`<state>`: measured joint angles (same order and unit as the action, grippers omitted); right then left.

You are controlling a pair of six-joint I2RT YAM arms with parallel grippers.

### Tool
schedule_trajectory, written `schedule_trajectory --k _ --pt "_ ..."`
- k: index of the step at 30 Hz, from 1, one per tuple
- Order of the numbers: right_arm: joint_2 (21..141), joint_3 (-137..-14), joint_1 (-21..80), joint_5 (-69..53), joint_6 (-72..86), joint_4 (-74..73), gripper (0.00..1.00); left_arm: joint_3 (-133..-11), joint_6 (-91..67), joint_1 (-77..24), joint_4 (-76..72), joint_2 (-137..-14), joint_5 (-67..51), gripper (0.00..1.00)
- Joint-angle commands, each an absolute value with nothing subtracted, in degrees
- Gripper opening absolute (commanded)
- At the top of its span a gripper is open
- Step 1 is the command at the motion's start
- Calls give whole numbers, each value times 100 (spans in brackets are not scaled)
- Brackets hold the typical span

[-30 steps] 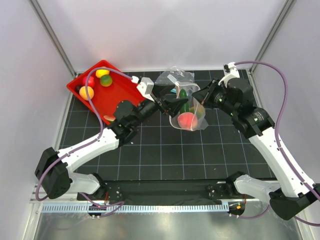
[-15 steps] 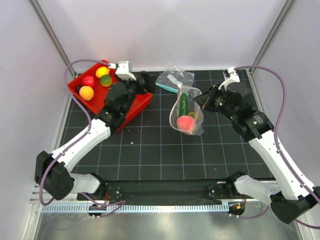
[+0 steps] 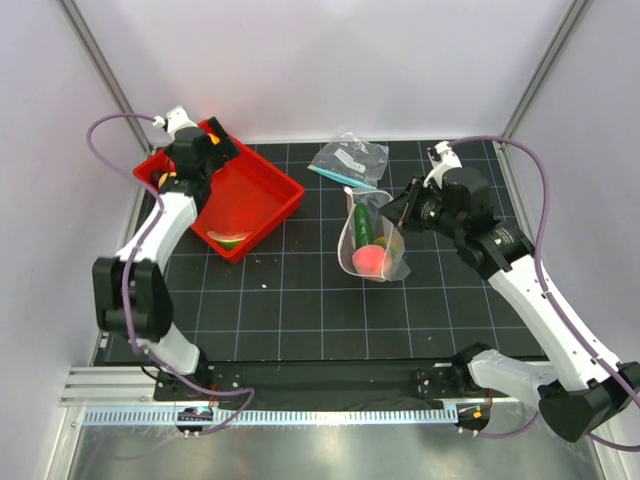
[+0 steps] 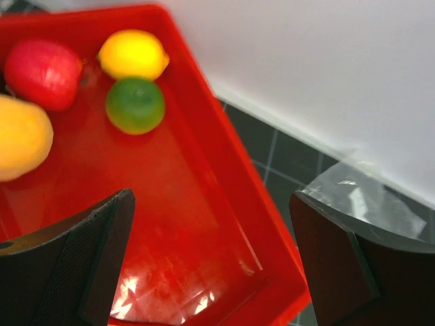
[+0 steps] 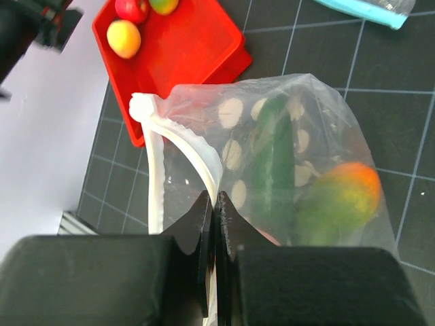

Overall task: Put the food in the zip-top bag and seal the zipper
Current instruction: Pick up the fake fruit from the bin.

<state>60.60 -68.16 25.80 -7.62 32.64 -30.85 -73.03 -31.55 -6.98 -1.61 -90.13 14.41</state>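
Observation:
The dotted zip-top bag (image 3: 372, 245) hangs open at the table's middle, holding a long green piece (image 5: 275, 159), a green-orange fruit (image 5: 336, 200) and a pink peach (image 3: 368, 260). My right gripper (image 3: 398, 208) is shut on one side of the pale zipper (image 5: 204, 153), as the right wrist view (image 5: 215, 204) shows. The zipper's other side bows away. My left gripper (image 3: 205, 140) is open and empty above the red tray (image 3: 265, 190); in the left wrist view (image 4: 211, 265) a red fruit (image 4: 42, 73), a yellow lemon (image 4: 133, 54), a green lime (image 4: 135, 104) and an orange fruit (image 4: 20, 136) lie below it.
A smaller clear pouch with a teal strip (image 3: 350, 158) lies behind the bag. A yellow-green slice (image 3: 232, 241) sits in the tray's near corner. The booth walls stand close behind the tray.
My left arm has swung away from the bag, back to the tray's far left corner, with its jaws open. The right gripper keeps hold of the bag, which shifted slightly.

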Motion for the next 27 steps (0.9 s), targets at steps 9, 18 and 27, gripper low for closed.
schedule_trajectory --k 9,18,27 --pt "6205 -6706 2566 -1231 2620 -2953 1 -10089 -3375 -220 1678 -11908 1670 100" --pt "6135 -6627 2566 -1310 2619 -2848 1 -10564 -3577 -26 1705 -12787 1608 100" --pt "5942 -6574 2575 -1196 2593 -2857 1 -11460 -3726 148 1924 -13683 1837 100"
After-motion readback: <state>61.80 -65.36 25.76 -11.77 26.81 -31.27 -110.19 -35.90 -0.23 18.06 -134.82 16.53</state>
